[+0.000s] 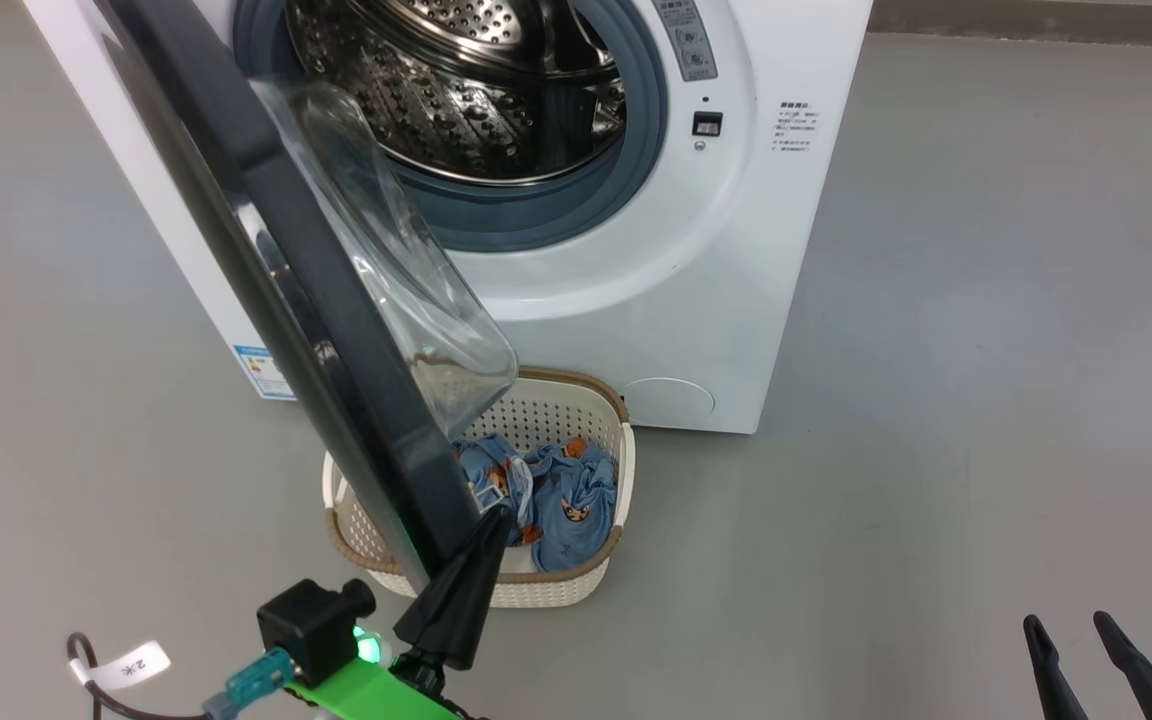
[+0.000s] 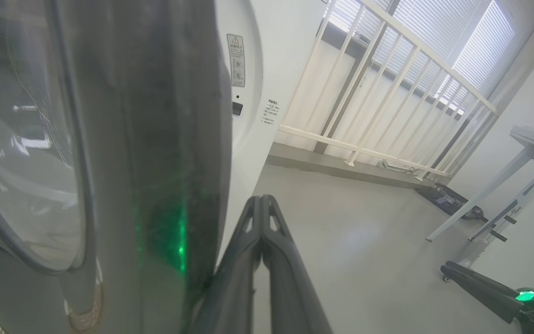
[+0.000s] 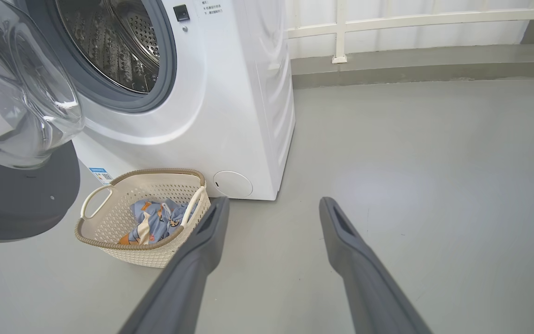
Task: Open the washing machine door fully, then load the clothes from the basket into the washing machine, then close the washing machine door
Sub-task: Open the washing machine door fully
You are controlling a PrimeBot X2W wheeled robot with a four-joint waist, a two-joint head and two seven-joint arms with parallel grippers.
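- Left gripper (image 1: 494,520), 2 long dark fingers: jaws pressed shut with nothing between them, tips at the free lower edge of the door.
- Washing machine door (image 1: 336,330), large and round, with a glossy black rim and a clear bulging glass bowl: immediately left of the left jaws. The rim runs alongside them and appears to touch. The door stands roughly edge-on to the machine front, so it is partly open, not fully.
- Washing machine (image 1: 696,300), big white front-loader with a perforated steel drum (image 1: 456,90) and grey-blue seal: beyond the left jaws' tips, mouth unobstructed.
- Basket (image 1: 556,590), small, cream-white perforated plastic with a brown woven-look rim: on the grey floor (image 1: 936,450), just beyond and below the left jaws' tips. The door's lower edge hangs over its left part.
- Clothes (image 1: 576,500), light blue fabric with orange-brown prints: inside the basket, just right of the left jaws' tips.
- Right gripper (image 1: 1068,625): jaws spread wide and empty, well apart from the door, with the basket off to their left.
- Step judged in hand: swinging the door fully open.
- Handling advice:
  - Press the side of the closed jaws on the black rim, never on the glass bowl.
  - Sweep leftward along the hinge's arc.
  - Hold the tips above the basket rim.
- Risk judged: the glossy rim may let the jaws slip past the edge.
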